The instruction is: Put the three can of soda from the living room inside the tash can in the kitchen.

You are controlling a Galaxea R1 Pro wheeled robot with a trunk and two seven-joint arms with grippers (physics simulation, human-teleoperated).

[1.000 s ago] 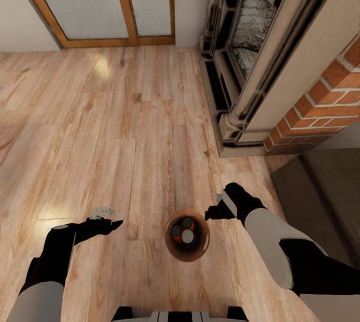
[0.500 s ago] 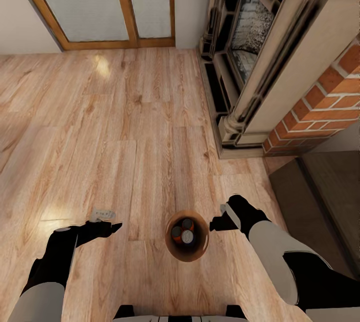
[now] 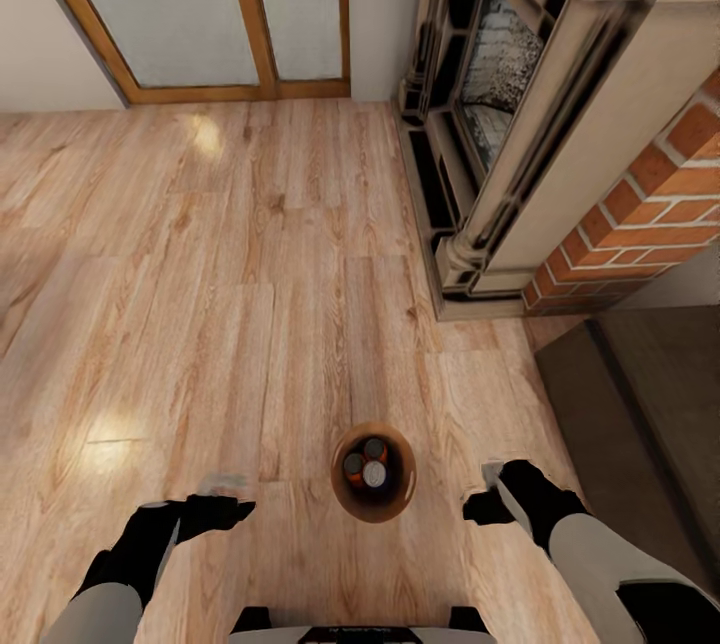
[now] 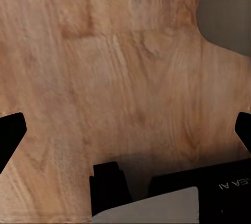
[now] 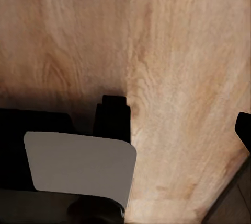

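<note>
The small round tapered bin with glossy brown inner wall is seen on the warm wood-plank floor of the living room, near the ornate dark fireplace. Three soda cans (two orange, one dark and silver-topped) are already inside it. Drawing both arms back from the bin is judged the step in hand; no grasp is called for next. Left gripper and right gripper flank the bin, nothing held or touched. Left fingers are spread wide; the right's opening cannot be told.
</note>
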